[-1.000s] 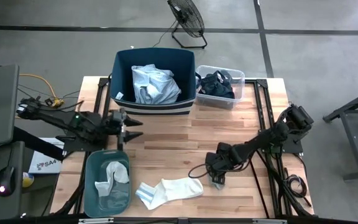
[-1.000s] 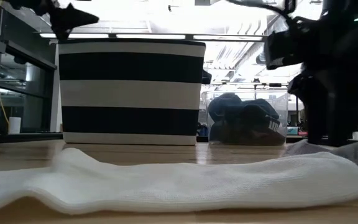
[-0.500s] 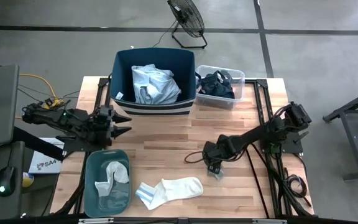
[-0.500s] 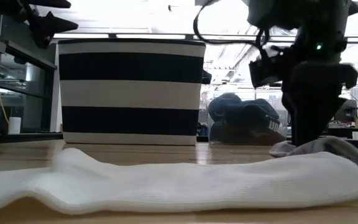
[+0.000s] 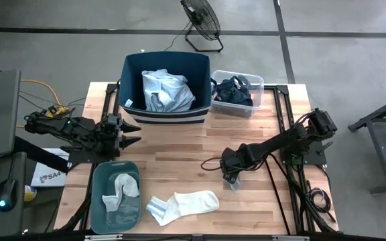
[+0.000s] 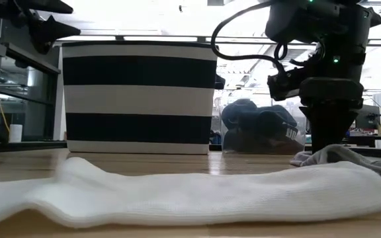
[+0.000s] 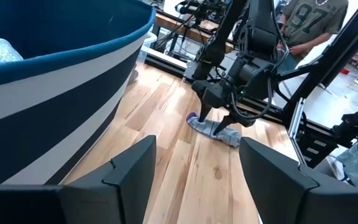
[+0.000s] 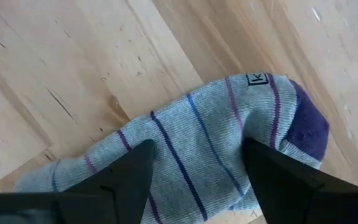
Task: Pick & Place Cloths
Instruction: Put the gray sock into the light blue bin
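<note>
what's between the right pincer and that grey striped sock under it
Nothing. In the right wrist view the open right pincer sits directly over the grey striped sock, with only sock and bare wooden table between its fingers.

Grey striped sock (image 8: 191,149): nearly all hidden under right end effector (image 5: 231,179) in high view; cuff end cut off by edge in right wrist view. White sock (image 6: 177,195): blurred, cut by left edge in low view. Clear tub (image 5: 237,93) contents: dark heap, pieces indistinguishable.
</note>
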